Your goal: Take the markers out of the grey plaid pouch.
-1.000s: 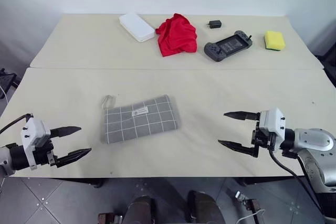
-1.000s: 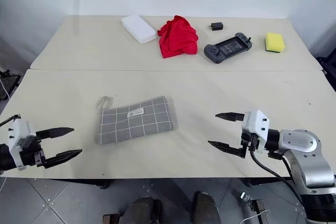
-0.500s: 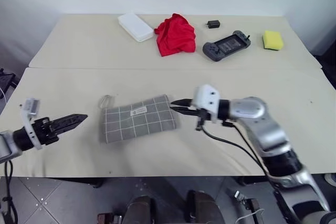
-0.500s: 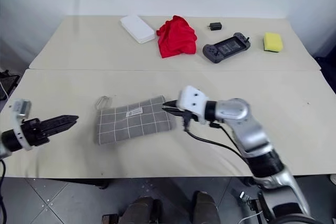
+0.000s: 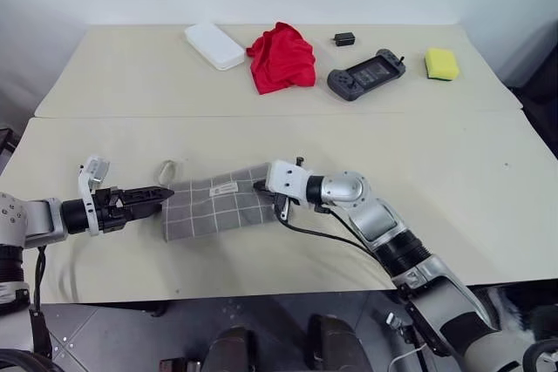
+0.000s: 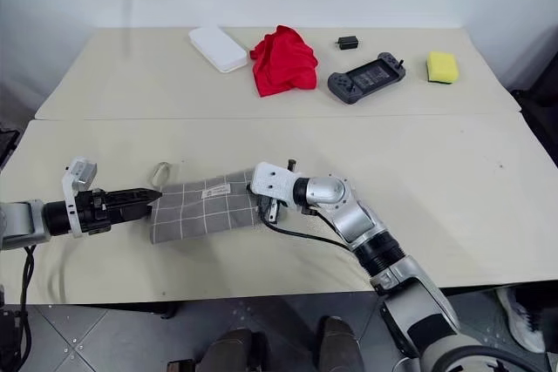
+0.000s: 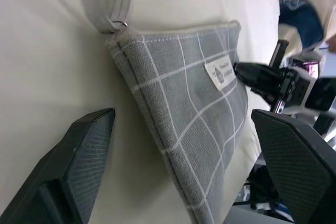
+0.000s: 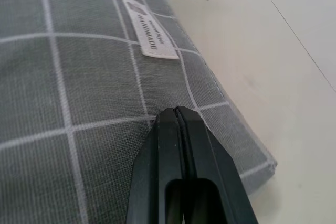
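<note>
Grey plaid fabric pouch lies flat near the table's front edge. Left gripper, fingers spread wide, straddles its cord-loop corner; right gripper, fingers pressed together, rests on the fabric. Best pinch that corner firmly before opening.

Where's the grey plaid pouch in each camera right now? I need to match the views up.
Left eye view: grey plaid pouch on the near table, left of centre.
Right eye view: pouch, same spot, between both grippers.
Left wrist view: centre, running toward the right gripper.
Right wrist view: under the shut fingertips.
Shared landmark: its white label.
</note>
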You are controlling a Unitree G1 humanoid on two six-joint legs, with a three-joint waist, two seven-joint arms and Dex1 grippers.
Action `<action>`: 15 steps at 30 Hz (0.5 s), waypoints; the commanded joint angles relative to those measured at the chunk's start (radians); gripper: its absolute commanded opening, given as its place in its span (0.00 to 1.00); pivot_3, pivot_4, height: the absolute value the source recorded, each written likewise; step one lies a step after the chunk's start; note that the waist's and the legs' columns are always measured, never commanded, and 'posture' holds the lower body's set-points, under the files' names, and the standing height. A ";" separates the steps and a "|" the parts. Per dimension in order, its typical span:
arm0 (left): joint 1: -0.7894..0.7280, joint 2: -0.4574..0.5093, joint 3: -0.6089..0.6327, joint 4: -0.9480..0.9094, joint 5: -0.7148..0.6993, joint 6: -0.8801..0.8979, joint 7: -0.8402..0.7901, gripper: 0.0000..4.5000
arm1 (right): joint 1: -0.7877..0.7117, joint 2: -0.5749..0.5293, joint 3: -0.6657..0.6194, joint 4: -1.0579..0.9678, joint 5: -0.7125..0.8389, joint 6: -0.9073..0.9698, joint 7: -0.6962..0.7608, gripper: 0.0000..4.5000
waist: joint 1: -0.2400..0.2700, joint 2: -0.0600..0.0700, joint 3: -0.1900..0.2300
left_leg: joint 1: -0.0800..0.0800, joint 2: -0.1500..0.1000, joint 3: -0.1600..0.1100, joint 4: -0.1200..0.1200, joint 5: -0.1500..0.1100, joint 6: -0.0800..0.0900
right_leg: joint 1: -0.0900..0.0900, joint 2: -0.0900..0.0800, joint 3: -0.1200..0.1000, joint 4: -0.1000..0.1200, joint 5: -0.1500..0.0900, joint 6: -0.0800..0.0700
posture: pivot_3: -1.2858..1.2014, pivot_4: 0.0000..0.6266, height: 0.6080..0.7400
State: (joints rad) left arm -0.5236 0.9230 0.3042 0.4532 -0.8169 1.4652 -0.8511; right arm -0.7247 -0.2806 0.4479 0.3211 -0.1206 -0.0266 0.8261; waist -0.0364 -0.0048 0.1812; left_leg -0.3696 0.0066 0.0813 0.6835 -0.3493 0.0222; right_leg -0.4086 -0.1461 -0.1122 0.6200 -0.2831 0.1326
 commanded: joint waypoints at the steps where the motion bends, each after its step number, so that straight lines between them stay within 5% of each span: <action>1: -0.034 -0.029 0.016 0.112 0.026 -0.002 0.006 0.99 | 0.019 -0.012 0.019 0.022 -0.026 -0.030 0.029 0.01 | 0.002 -0.001 0.000 | 0.000 0.000 0.000 0.000 0.000 0.000 | 0.000 0.000 0.000 0.000 0.000 0.000 | 0.52 0.24 1.00; 15: -0.151 -0.152 -0.149 0.116 0.054 0.058 -0.049 0.99 | -0.027 -0.017 -0.003 0.088 -0.046 -0.104 0.034 0.01 | 0.008 -0.002 -0.002 | 0.001 -0.002 -0.001 0.002 0.001 0.000 | 0.003 -0.002 0.001 0.001 0.000 0.000 | 0.52 0.24 1.00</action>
State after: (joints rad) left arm -0.6779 0.7906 0.1917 0.5829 -0.7793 1.5045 -0.9017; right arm -0.7523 -0.2979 0.4410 0.3984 -0.1542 -0.1239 0.8513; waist -0.0282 -0.0064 0.1790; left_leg -0.3684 0.0043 0.0804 0.6851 -0.3480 0.0226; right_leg -0.4058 -0.1480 -0.1117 0.6206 -0.2831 0.1326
